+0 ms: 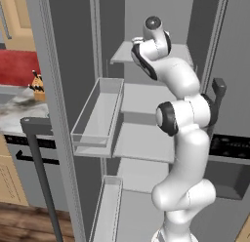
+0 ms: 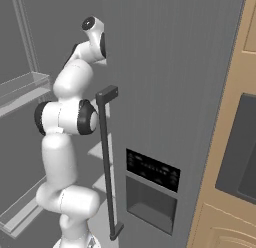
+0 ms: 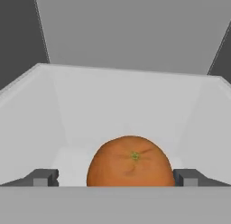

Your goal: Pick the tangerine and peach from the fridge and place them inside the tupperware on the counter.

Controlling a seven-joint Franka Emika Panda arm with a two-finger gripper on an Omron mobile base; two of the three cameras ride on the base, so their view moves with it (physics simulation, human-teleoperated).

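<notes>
Tangerine [image 3: 131, 161]: orange, round, green stem scar facing the hand camera. It lies on the pale floor of a white walled compartment inside the fridge [image 2: 170, 82], near the front edge, midway between the side walls.

Claw [image 3: 116, 177]: spread wide, one dark fingertip [image 3: 43, 177] on each side of the tangerine, with a gap showing between only the left tip and the fruit; it grips nothing.

Arm [image 1: 181, 119]: white with dark joints, reaching up into the open fridge at the level of the upper shelf [image 1: 128, 53].

Fridge door, left [image 1: 57, 90]: swung open, carrying clear bins [image 1: 100, 114].

Fridge door, right: shut, with a long dark bar handle [image 2: 106, 157] and a dark dispenser panel [image 2: 152, 170].

Surface [image 1: 19, 111]: marbled stone, left of the fridge.
</notes>
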